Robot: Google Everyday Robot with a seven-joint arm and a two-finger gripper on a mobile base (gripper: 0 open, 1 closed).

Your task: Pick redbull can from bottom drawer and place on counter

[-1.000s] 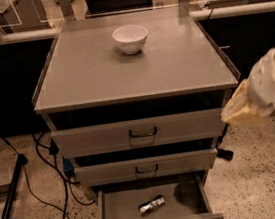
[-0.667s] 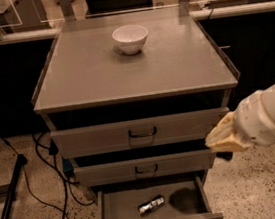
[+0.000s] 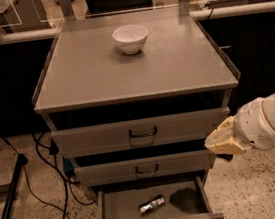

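Observation:
The redbull can (image 3: 151, 205) lies on its side on the floor of the open bottom drawer (image 3: 116, 212), near the middle. The counter (image 3: 133, 74) is the grey cabinet top above the three drawers. My gripper (image 3: 224, 154) is at the end of the white arm coming in from the right. It hangs beside the cabinet's right front corner at the height of the middle drawer, above and to the right of the can. It holds nothing that I can see.
A white bowl (image 3: 130, 38) stands at the back middle of the counter. The top drawer (image 3: 141, 131) and middle drawer (image 3: 145, 168) are closed. Black cables (image 3: 51, 183) and a dark stand leg (image 3: 13, 196) lie on the speckled floor to the left.
The arm has moved down and to the left, from beside the top drawer to beside the middle drawer. The can and bowl have not moved.

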